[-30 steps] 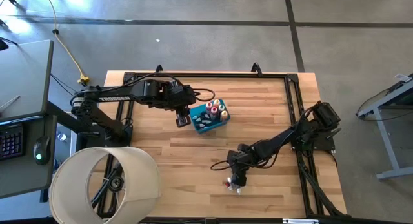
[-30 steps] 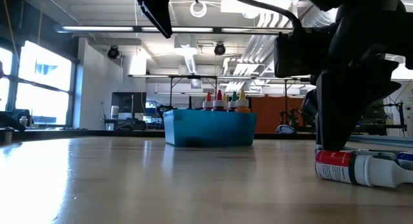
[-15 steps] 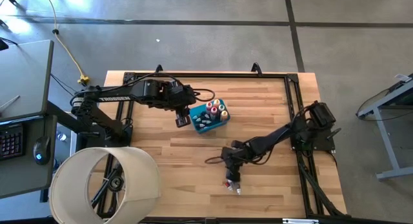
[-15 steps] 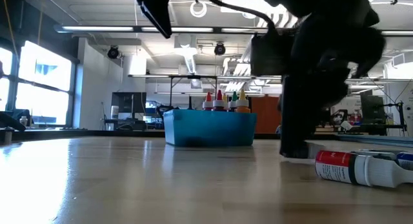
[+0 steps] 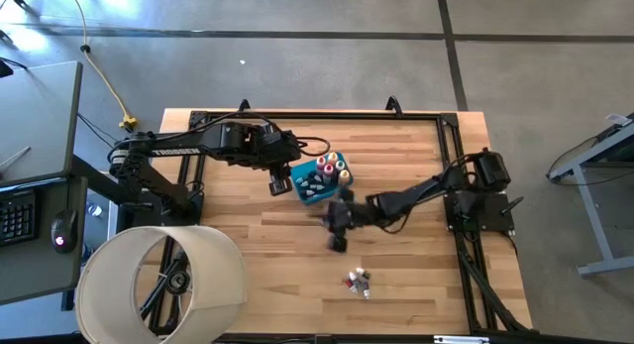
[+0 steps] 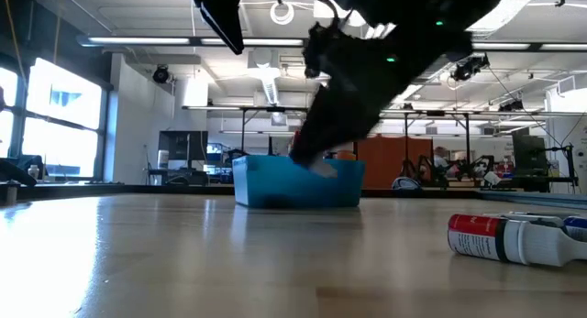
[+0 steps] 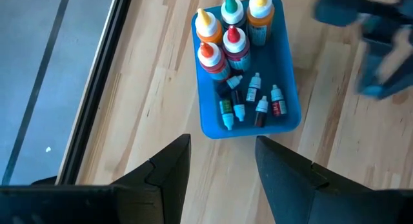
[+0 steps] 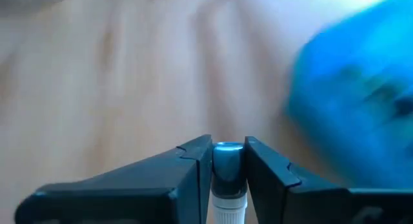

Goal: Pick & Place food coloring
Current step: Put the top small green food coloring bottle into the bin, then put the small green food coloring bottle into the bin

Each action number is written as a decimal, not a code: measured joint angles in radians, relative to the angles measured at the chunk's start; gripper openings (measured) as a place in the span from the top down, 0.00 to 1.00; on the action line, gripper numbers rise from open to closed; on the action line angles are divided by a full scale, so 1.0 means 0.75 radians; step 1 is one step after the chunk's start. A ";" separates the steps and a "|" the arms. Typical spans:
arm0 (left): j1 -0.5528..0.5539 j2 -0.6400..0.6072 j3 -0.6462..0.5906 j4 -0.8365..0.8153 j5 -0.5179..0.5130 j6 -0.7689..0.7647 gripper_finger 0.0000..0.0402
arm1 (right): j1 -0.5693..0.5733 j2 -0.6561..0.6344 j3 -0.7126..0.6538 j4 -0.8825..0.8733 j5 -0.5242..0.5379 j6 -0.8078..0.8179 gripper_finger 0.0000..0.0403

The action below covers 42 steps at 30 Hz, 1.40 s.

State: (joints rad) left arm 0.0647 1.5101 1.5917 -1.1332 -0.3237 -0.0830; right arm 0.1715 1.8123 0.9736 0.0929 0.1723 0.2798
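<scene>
The blue tub (image 5: 320, 178) stands on the table with several squeeze bottles upright in it (image 7: 231, 27) and tiny vials lying on its floor (image 7: 251, 104). My right gripper (image 5: 339, 228) hangs just near of the tub, shut on a small vial with a white cap (image 8: 227, 158). In the low view the right arm (image 6: 358, 80) is in front of the tub (image 6: 275, 185). More vials (image 5: 358, 282) lie on the table nearer the front, also in the low view (image 6: 514, 237). My left gripper (image 7: 219, 175) waits open above the tub's left side (image 5: 280, 182). My right gripper pinches the small vial between its two fingers. The grey-blue body (image 8: 227, 153) sits between the fingertips and the white cap (image 8: 229, 210) runs back along the fingers. The vial is lifted clear of the table.
A black frame (image 5: 451, 156) runs round the table's far and right edges. A large pale round shade (image 5: 163, 280) stands at the near left corner. Bare wood lies between the tub and the loose vials.
My right gripper has risen from the loose vials near the front and swung toward the far left, up to the blue tub, carrying one vial. The other vials have stayed where they lay.
</scene>
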 joint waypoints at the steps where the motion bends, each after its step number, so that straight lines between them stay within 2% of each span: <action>1: 0.000 0.000 0.000 0.000 0.000 0.000 0.58 | -0.028 -0.001 0.000 0.067 0.056 -0.061 0.82; 5: 0.000 0.000 0.000 -0.014 0.001 -0.002 0.58 | -0.143 -0.002 0.002 0.297 0.288 -0.318 0.82; 8: 0.000 0.000 0.000 -0.064 0.002 -0.028 0.58 | -0.226 -0.002 0.002 0.392 0.353 -0.405 0.82; 11: 0.000 -0.001 0.000 -0.101 0.001 -0.038 0.58 | -0.299 -0.001 0.002 0.397 0.297 -0.405 0.81; 17: 0.000 -0.001 0.000 -0.107 0.005 -0.037 0.58 | -0.354 0.000 0.002 0.389 0.011 -0.417 0.72; 24: 0.000 -0.001 0.000 -0.098 0.001 -0.036 0.58 | -0.307 -0.004 0.002 0.379 0.060 -0.583 0.57; 26: 0.000 -0.001 0.000 -0.098 0.003 -0.037 0.58 | -0.261 -0.025 0.002 0.375 -0.009 -0.600 0.57; 28: 0.000 -0.001 0.000 -0.098 0.005 -0.038 0.58 | -0.190 -0.053 0.002 0.368 -0.103 -0.545 0.57; 30: 0.000 -0.001 0.000 -0.097 0.002 -0.037 0.58 | -0.108 -0.087 0.002 0.302 -0.128 -0.460 0.57; 35: 0.000 -0.001 0.000 -0.070 -0.001 -0.037 0.58 | 0.096 -0.151 0.003 0.039 0.001 -0.315 0.57; 40: 0.000 -0.001 0.001 -0.029 0.011 -0.039 0.58 | 0.230 -0.165 0.056 -0.314 -0.046 0.091 0.57; 42: 0.000 -0.001 0.001 -0.010 0.011 -0.052 0.58 | 0.276 -0.165 0.116 -0.491 -0.050 0.165 0.57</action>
State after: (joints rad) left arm 0.0647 1.5093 1.5921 -1.1405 -0.3153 -0.1220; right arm 0.3785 1.6882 1.0603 -0.2754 0.1351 0.4032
